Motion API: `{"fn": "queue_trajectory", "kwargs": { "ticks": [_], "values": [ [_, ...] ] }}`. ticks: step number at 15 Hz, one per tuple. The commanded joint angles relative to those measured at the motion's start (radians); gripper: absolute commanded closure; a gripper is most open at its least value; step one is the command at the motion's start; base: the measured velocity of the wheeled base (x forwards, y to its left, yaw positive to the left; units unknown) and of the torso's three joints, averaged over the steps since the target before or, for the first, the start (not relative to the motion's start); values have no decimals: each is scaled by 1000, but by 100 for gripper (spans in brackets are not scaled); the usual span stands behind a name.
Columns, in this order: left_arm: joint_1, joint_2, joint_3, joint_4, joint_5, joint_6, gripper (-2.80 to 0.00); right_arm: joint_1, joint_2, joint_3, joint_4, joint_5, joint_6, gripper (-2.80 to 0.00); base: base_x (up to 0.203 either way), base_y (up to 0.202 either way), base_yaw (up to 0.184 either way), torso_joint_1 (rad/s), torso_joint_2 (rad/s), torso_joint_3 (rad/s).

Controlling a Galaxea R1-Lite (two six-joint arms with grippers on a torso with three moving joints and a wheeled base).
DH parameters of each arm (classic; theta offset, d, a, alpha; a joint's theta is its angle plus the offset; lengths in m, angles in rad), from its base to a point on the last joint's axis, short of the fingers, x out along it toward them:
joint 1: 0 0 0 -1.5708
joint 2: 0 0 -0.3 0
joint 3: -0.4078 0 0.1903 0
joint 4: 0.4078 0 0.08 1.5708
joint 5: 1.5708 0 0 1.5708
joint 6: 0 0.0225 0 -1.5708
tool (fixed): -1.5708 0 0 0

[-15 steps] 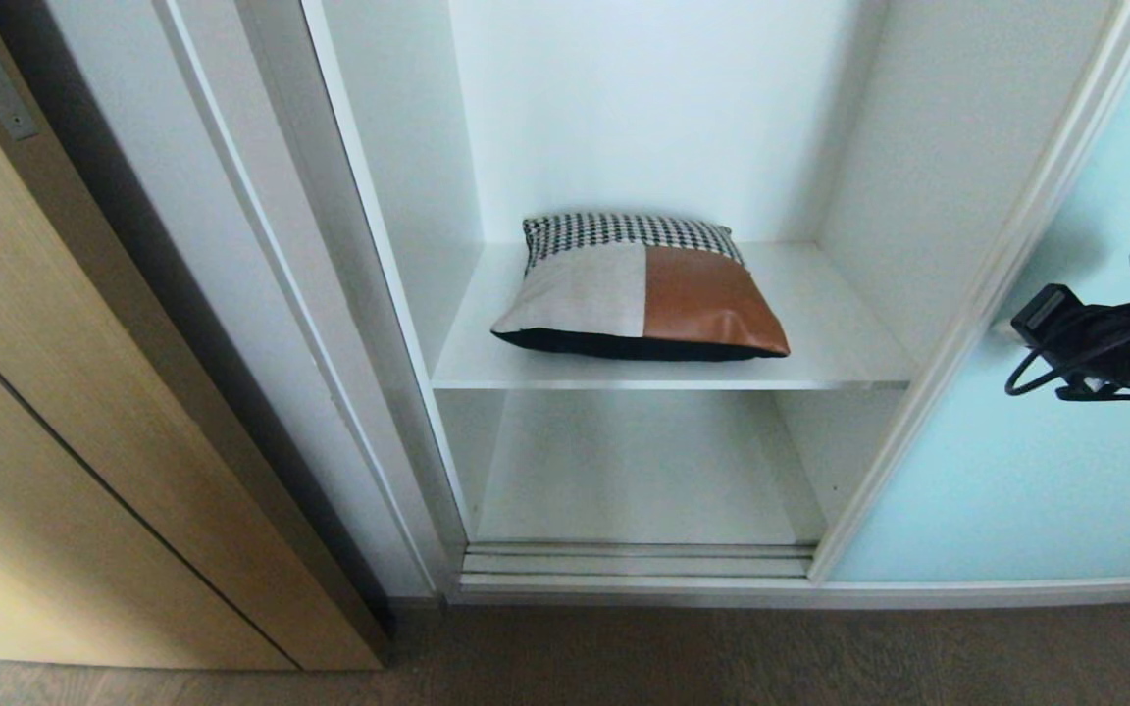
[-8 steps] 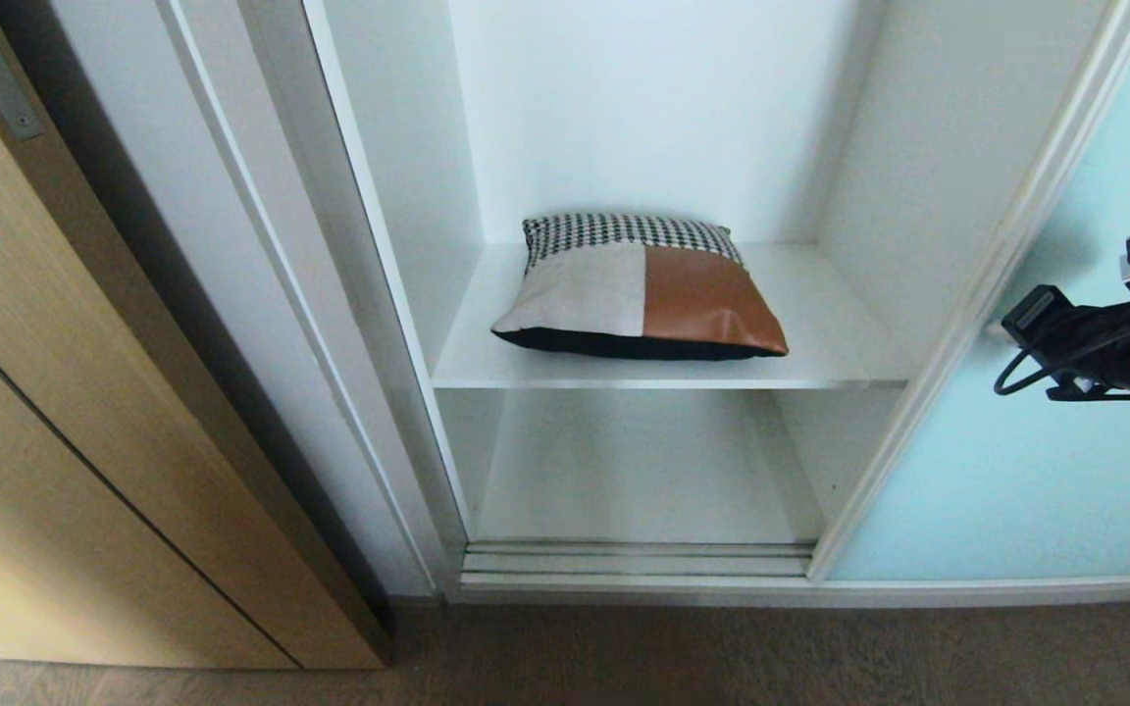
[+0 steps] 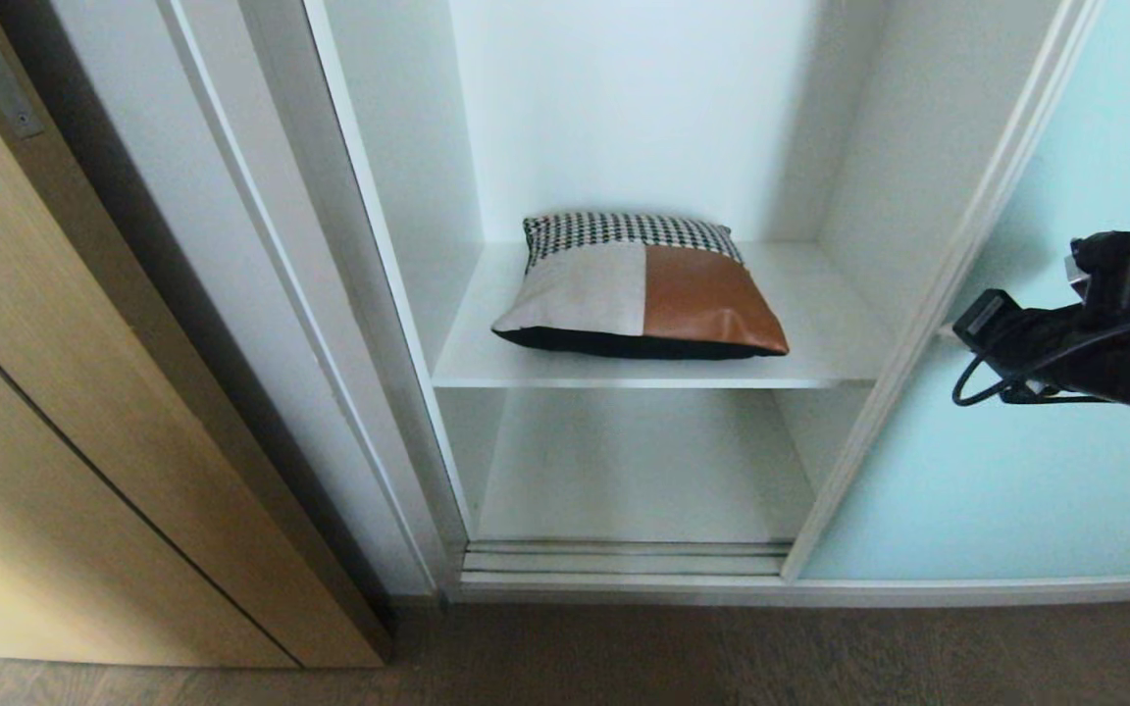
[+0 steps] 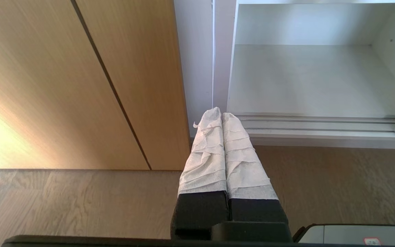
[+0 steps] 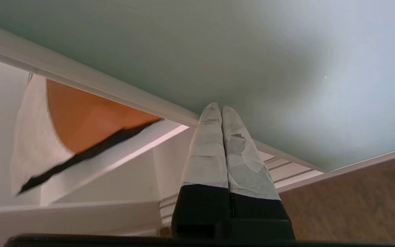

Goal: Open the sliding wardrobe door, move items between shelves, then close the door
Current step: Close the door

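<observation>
Head view: a white wardrobe is standing open beside a tan wood door (image 3: pixel 84 412), brown floor (image 3: pixel 624 657) running below. The cushion (image 3: pixel 639 286) is lying flat on the upper shelf (image 3: pixel 820 343), well apart from the right gripper (image 3: pixel 967 328), which is pressing against the sliding wardrobe door (image 3: pixel 1036 471) near its white frame. Compared with a second ago, the door's edge is sliding leftward with the arm, narrowing the opening; the cushion is sitting unmoved. The lower shelf (image 3: pixel 624 471) is lying bare.

Left wrist view: the left gripper (image 4: pixel 221 115) is hanging clenched and empty above the floor, near the door tracks (image 4: pixel 321 123).

Right wrist view: the right gripper's wrapped fingers (image 5: pixel 211 144) are clenched together, holding nothing, tips against the frosted glass just beside the frame; the cushion is showing beyond it.
</observation>
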Motion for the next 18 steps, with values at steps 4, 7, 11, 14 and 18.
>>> {"fn": "queue_trajectory", "kwargs": {
  "ticks": [4, 7, 11, 14, 18],
  "values": [
    [0, 2, 0, 1, 0, 0, 0, 176, -50, 52, 0, -23, 0, 0, 0, 0, 0, 0, 0, 0],
    [0, 2, 0, 1, 0, 0, 0, 234, -118, 106, -1, -20, -1, 0, 0, 0, 0, 0, 0, 0],
    [0, 2, 0, 0, 0, 0, 0, 281, -262, 211, -4, -16, -1, 0, 0, 0, 0, 0, 0, 0],
    [0, 2, 0, 1, 0, 0, 0, 264, -384, 276, -11, -4, -6, 0, 0, 0, 0, 0, 0, 0],
    [0, 2, 0, 1, 0, 0, 0, 210, -454, 314, -24, -1, -1, 0, 0, 0, 0, 0, 0, 0]
  ]
}}
